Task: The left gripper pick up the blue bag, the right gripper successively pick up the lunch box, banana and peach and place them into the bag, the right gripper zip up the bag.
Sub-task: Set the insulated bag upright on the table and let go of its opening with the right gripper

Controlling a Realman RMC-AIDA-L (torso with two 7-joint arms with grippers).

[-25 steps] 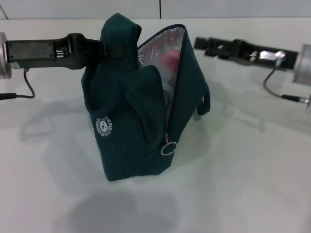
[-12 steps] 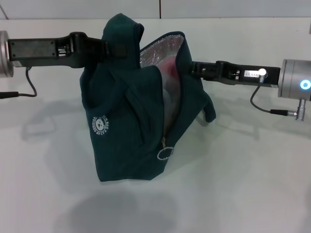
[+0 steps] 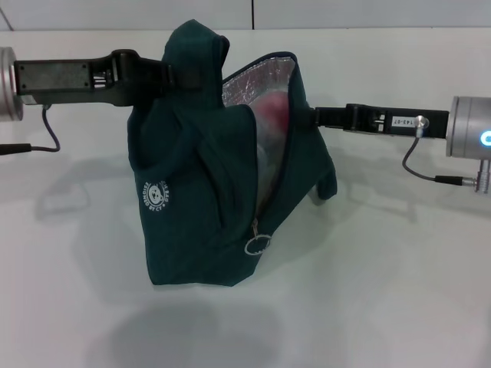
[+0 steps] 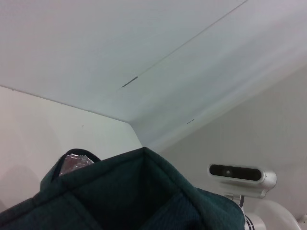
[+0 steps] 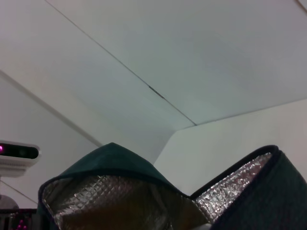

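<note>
The blue bag (image 3: 207, 192) hangs in the middle of the head view, mouth open, silver lining (image 3: 257, 80) showing. My left gripper (image 3: 175, 77) comes in from the left and is shut on the bag's top fabric. A pink peach (image 3: 270, 110) shows inside the opening, with a clear piece of the lunch box (image 3: 265, 157) below it. The banana is hidden. My right gripper (image 3: 313, 116) reaches in from the right and meets the bag's right rim. The zipper's ring pull (image 3: 258, 244) dangles low on the front. The bag's teal top (image 4: 144, 191) shows along the bottom of the left wrist view; its lining (image 5: 120, 203) shows along the bottom of the right wrist view.
White tabletop (image 3: 383, 291) lies under and around the bag, with the bag's shadow on it in front. A white wall (image 3: 345, 14) rises behind the table. The robot's head camera (image 4: 236, 173) appears in the left wrist view.
My right arm has swung from the right of the bag's top down and forward to its right rim. The bag has sagged a little left and lower. The left arm stays put.
</note>
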